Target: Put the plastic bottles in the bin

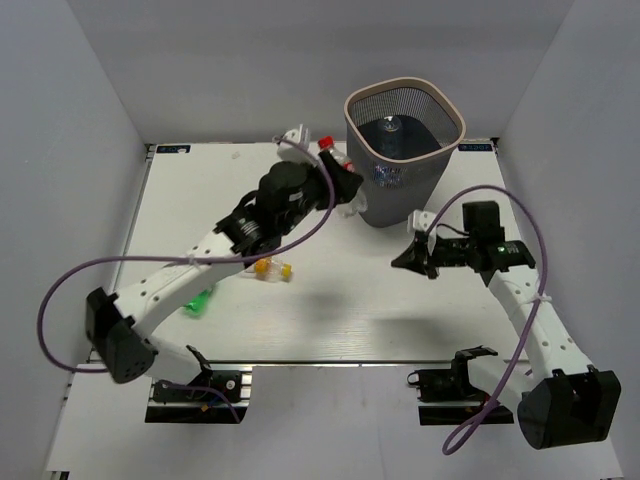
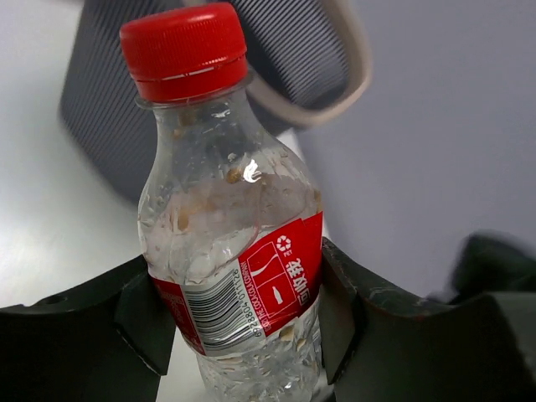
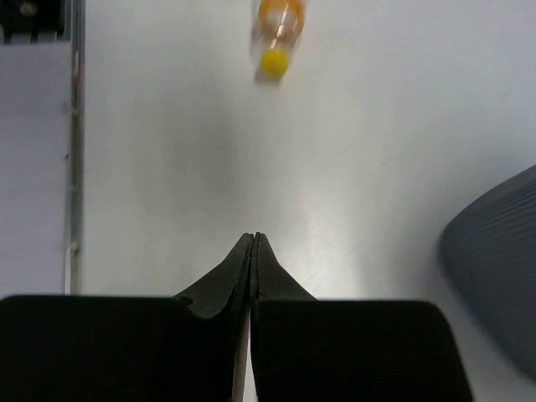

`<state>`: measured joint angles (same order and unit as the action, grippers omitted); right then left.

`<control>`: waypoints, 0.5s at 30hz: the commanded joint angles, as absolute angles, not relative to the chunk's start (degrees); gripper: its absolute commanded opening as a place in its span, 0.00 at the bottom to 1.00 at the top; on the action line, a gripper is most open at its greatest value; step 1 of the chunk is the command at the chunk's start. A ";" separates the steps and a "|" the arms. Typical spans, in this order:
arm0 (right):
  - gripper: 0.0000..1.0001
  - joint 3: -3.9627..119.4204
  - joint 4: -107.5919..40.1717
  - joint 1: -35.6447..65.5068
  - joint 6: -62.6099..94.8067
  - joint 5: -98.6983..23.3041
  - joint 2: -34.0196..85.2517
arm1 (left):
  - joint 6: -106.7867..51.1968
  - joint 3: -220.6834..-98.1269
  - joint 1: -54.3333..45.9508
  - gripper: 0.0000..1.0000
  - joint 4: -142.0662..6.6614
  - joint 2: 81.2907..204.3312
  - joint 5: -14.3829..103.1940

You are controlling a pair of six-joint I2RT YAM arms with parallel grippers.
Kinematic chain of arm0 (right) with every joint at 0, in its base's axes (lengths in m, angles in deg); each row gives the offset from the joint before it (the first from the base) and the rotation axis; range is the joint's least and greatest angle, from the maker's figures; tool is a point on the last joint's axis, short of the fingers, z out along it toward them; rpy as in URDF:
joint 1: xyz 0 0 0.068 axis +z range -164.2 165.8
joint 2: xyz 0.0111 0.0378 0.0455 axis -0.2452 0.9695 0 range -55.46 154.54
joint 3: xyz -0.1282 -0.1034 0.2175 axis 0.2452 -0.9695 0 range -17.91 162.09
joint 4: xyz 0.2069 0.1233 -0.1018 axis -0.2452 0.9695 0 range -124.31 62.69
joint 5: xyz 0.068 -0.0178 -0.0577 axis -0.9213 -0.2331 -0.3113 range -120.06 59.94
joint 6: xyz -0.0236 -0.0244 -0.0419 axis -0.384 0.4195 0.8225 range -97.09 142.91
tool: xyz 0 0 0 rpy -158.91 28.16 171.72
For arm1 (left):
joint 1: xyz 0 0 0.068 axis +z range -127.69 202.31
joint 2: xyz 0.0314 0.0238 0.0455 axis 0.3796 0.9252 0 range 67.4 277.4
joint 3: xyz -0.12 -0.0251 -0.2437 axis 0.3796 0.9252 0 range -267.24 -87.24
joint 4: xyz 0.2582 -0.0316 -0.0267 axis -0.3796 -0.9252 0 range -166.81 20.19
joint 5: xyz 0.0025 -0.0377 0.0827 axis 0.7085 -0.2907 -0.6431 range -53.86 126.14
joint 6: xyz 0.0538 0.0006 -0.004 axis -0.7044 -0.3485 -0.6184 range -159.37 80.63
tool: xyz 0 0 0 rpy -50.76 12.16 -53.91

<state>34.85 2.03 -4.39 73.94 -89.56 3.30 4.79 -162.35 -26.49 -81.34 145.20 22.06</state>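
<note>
My left gripper (image 1: 340,182) (image 2: 239,310) is shut on a clear plastic bottle (image 2: 226,209) with a red cap and red label (image 1: 330,152). It holds the bottle just left of the dark mesh bin (image 1: 440,165) (image 2: 100,109). A clear bottle with a blue tint (image 1: 390,130) lies inside the bin. An orange-and-yellow bottle (image 1: 271,268) (image 3: 278,25) lies mid-table. A green bottle (image 1: 200,300) shows beside the left arm. My right gripper (image 1: 408,260) (image 3: 254,239) is shut with nothing in it, above bare table in front of the bin.
The pale thing at the back edge is the left gripper's own white mount. The bin's grey wall (image 3: 502,260) stands at the right of the right wrist view. White walls enclose the table on three sides.
</note>
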 commanded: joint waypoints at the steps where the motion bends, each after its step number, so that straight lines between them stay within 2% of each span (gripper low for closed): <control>1: 0.00 29.92 8.32 -4.18 81.18 -84.91 1.93 | -2.55 -171.39 -26.12 0.09 -66.57 152.55 23.75; 6: 0.00 24.90 6.83 -3.39 82.32 -80.34 0.61 | -3.16 -182.49 -25.59 0.09 -57.78 163.28 26.21; 8: 0.08 22.53 5.42 -2.60 81.89 -78.93 0.70 | -3.77 -189.78 -25.59 0.09 -57.77 169.07 26.21; 12: 0.17 20.51 4.54 -1.01 81.54 -77.61 1.66 | -3.78 -201.72 -25.06 0.13 -58.38 177.52 23.50; 13: 0.19 19.98 3.76 -0.23 80.32 -77.34 2.10 | -3.78 -203.85 -25.06 0.17 -59.60 179.18 22.62; 15: 0.34 20.15 1.48 1.35 77.69 -76.64 3.15 | -4.57 -210.50 -25.06 0.29 -63.71 184.44 18.58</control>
